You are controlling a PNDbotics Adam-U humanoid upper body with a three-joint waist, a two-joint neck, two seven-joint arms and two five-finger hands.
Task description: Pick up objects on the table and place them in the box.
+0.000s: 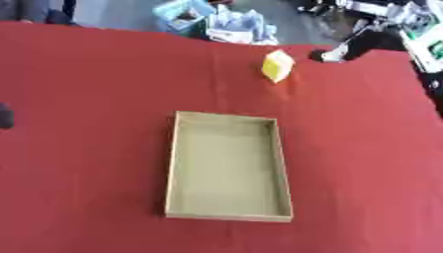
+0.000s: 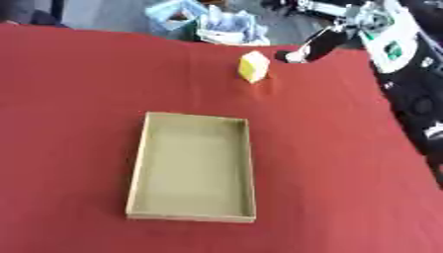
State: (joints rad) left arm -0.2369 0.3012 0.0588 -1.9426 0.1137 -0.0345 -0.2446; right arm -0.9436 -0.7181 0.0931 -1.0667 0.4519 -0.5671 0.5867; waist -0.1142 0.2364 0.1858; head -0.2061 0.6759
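The right hand (image 2: pixel 298 53) showed at the far right of the counter (image 2: pixel 346 163), dark with a pale tip, at the end of a black arm entering from the upper right. Whether its fingers were apart or together could not be told. It sat just beside the yellow block (image 2: pixel 252 66), to that block's right, with a narrow strip of red cloth between the 2. A dark shape at the left edge of the left eye view may be part of the left hand, but this could not be confirmed.

The yellow block stood on the red cloth near the far edge, tilted, with 1 pale face turned up and toward the camera. Its long axis could not be judged.

The box (image 1: pixel 172 163) lay near the counter's middle, well apart from the block and nearer the camera. It was a shallow, open cardboard tray, and nothing showed inside it. Its long axis ran from the near side to the far side.

The right eye view showed more of the right arm along the right margin, including silver and green parts. The left eye view showed less of it.

The red cloth covered the whole counter. Beyond the far edge stood a blue bin (image 1: pixel 180 16) and pale bundled material (image 1: pixel 242 27) on a grey floor.
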